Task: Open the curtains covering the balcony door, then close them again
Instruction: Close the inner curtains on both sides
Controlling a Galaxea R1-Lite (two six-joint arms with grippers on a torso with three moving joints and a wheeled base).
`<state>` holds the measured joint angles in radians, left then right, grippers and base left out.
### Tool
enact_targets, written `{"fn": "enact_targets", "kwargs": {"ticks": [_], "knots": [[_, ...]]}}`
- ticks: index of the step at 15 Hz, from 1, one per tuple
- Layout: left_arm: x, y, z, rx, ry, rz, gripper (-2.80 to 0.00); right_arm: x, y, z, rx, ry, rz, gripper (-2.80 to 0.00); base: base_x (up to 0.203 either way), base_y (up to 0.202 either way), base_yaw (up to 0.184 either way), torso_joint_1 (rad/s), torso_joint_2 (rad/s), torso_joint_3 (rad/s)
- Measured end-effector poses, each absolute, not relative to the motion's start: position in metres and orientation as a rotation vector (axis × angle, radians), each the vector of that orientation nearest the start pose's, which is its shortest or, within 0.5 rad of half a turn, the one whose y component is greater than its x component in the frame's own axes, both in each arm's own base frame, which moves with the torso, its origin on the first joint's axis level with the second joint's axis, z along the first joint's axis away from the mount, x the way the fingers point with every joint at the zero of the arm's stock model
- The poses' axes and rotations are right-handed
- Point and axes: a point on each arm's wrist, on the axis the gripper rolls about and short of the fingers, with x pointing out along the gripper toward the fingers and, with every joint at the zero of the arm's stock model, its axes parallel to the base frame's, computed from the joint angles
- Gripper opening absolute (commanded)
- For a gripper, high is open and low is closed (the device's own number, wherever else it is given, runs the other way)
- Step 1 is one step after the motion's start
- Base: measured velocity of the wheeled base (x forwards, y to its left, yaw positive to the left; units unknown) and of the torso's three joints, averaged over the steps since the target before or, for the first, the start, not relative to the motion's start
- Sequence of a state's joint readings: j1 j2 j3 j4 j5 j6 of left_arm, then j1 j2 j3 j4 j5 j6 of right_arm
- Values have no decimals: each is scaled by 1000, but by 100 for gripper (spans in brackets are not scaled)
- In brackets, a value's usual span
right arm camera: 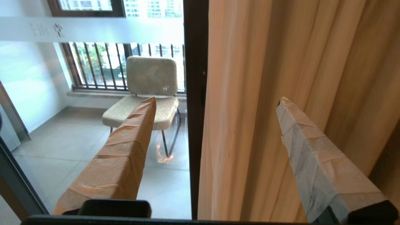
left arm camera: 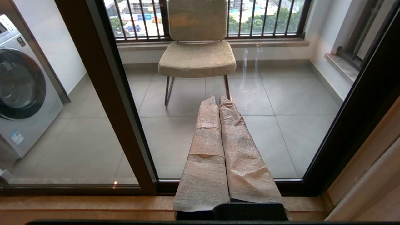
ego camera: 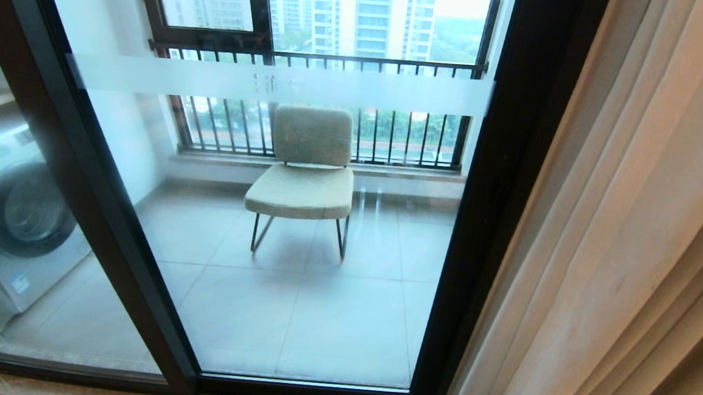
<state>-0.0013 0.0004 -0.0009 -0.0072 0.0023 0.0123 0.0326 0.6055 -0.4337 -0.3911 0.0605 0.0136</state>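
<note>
Right claw (right arm camera: 215, 103): seen only from its own wrist camera, its two paper-wrapped fingers (right arm camera: 125, 150) spread wide with nothing between them; the gathered curtains (right arm camera: 281, 78) hang just ahead of the gap, untouched as far as can be seen. Left claw (left arm camera: 218, 98): seen only from its wrist camera, lower centre of that frame, its two wrapped fingers pressed together and holding nothing, pointing at the glass.

Curtains (ego camera: 628, 234): one bunched mass at the right edge of the head view, from top to bottom of the frame. They are pleated beige-grey cloth in long vertical folds, with a paler, whiter fold along the inner edge; how many panels make up the bunch cannot be told.

Balcony door (ego camera: 492, 191): two glass panes visible, upper left to lower centre of the head view, set in dark frames and uncovered. One frosted band (ego camera: 279, 83) with small characters crosses the larger pane.

Behind the glass: one padded chair (ego camera: 304, 174) on thin metal legs at centre, one washing machine (ego camera: 6, 212) at the left edge, one barred railing (ego camera: 395, 131) under a dark-framed window.
</note>
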Motion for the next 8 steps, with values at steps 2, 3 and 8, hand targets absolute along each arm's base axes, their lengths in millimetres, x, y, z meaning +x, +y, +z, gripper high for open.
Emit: {"fn": "enact_targets", "kwargs": {"ticks": [2,3,8], "knots": [[-23,0,76,12,-8,2,-280,46,3,244,14,-230,100,0,0,0,0,0,0,0],[-23,0,76,12,-8,2,-280,51,3,248,16,-242,101,0,0,0,0,0,0,0],[-23,0,76,12,-8,2,-280,79,5,265,13,-265,128,0,0,0,0,0,0,0]]}}
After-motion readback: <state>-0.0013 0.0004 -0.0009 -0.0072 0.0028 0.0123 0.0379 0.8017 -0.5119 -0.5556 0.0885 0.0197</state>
